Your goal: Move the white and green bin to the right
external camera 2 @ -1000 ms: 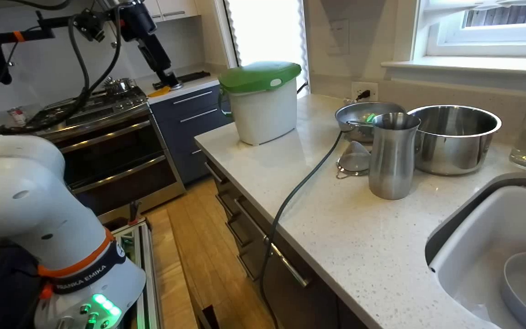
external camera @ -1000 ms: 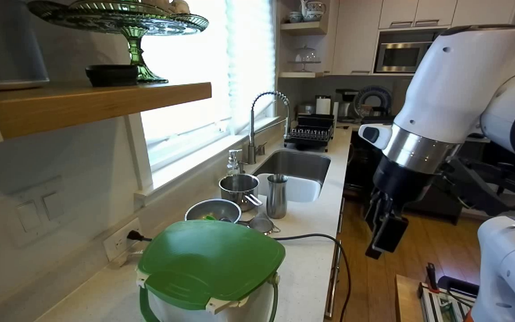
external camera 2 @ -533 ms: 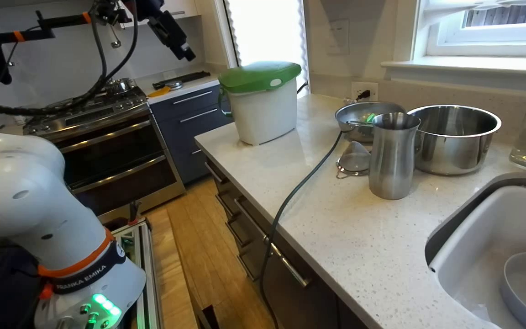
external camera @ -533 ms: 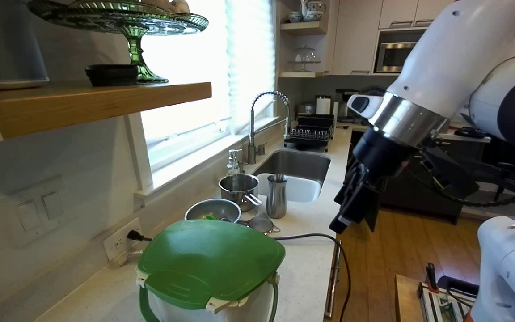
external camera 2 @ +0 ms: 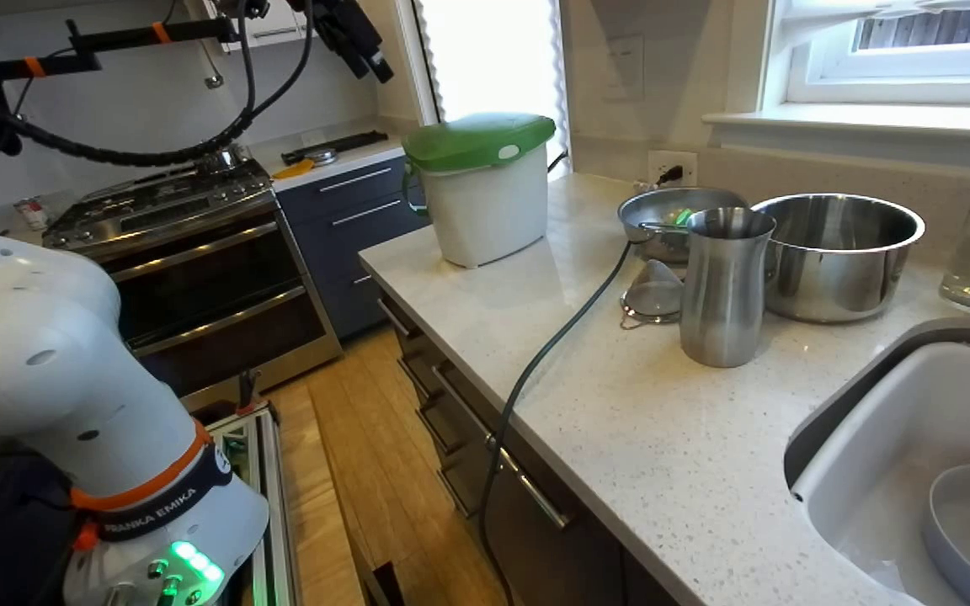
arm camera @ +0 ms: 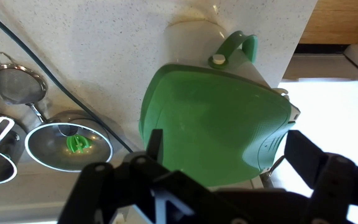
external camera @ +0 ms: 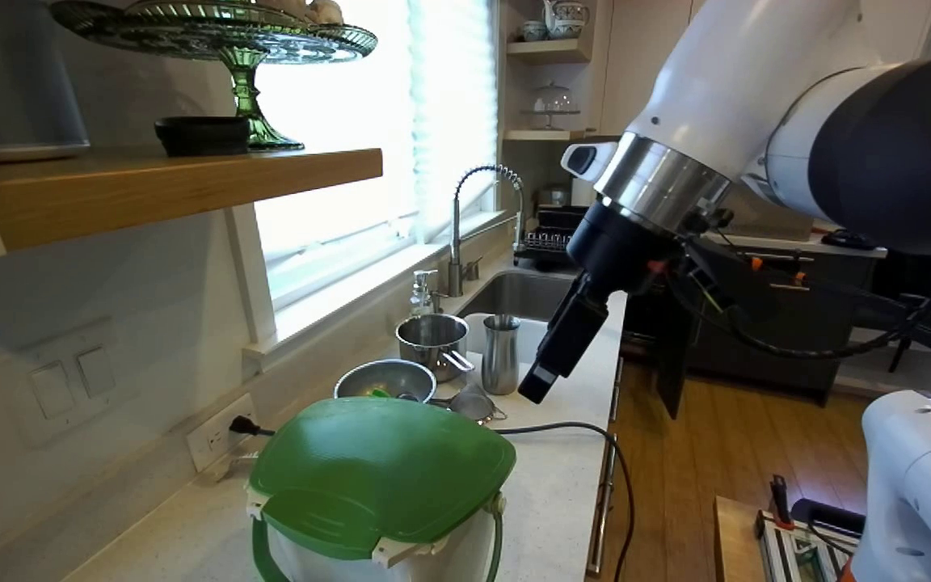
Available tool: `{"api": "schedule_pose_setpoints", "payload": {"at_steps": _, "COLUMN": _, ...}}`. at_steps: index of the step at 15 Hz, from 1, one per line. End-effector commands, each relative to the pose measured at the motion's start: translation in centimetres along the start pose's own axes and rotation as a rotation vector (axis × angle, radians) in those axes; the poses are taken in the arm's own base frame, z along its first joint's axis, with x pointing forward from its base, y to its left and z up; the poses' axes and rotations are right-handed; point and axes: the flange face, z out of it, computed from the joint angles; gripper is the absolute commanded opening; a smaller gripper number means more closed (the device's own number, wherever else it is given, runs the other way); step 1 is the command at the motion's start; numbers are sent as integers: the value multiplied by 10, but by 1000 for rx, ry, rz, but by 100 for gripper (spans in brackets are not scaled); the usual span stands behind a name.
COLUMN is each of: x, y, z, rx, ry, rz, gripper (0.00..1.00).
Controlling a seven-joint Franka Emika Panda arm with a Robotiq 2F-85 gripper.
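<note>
Compared with half a second ago, the Robotiq gripper (external camera: 540, 385) has moved left across the picture in an exterior view, nearer to the white and green bin (external camera 2: 485, 198), though it hangs apart from it in both exterior views. Its fingers (arm camera: 305, 157) stand wide, and the wrist view shows the green lid (arm camera: 210, 124) beyond the gap. The bin has stayed put, upright near the corner of the countertop (external camera 2: 620, 404); the steel bowl (arm camera: 50, 149), mesh strainer (arm camera: 19, 85) and dark cord (arm camera: 50, 74) are unmoved too.
</note>
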Motion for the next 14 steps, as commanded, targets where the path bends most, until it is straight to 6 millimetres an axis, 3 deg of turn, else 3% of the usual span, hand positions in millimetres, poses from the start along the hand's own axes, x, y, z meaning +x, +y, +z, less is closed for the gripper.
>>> {"api": "schedule_pose_setpoints", "payload": {"at_steps": 1, "x": 25, "y": -15, "z": 13, "rx": 33, "ry": -25, "rz": 7, "gripper": 100}}
{"api": "schedule_pose_setpoints", "payload": {"at_steps": 14, "x": 76, "y": -74, "z": 87, "rx": 44, "ry": -114, "rz": -62, "gripper": 100}}
